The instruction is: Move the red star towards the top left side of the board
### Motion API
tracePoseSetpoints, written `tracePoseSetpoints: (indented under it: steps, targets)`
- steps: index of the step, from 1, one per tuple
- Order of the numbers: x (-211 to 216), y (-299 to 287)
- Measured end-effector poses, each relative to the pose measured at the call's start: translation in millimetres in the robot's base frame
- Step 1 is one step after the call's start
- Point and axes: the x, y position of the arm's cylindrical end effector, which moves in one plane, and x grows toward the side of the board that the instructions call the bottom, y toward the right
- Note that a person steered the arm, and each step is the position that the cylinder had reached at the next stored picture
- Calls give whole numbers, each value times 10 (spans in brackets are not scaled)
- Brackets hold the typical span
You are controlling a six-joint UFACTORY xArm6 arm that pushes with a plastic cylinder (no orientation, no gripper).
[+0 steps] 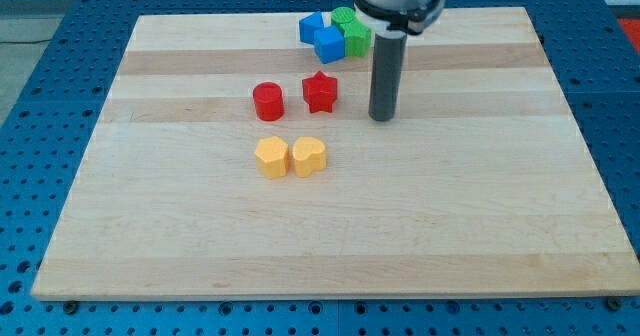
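Note:
The red star [319, 92] lies on the wooden board [450, 206], a little above and left of the board's centre. My tip [382, 118] rests on the board to the right of the star and slightly lower, with a clear gap between them. A red cylinder [268, 102] stands just left of the star. The rod rises from the tip to the arm at the view's top.
Two blue blocks [321, 36] and two green blocks [352, 31] cluster near the board's top edge, just left of the rod. A yellow hexagon-like block [271, 157] and a yellow block [309, 156] sit side by side below the star.

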Motion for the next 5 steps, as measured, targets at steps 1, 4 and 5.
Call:
tracePoseSetpoints:
  steps: [1,4,5]
  targets:
    - [-166,-708]
    - [-209,-1518]
    - [-51,-1056]
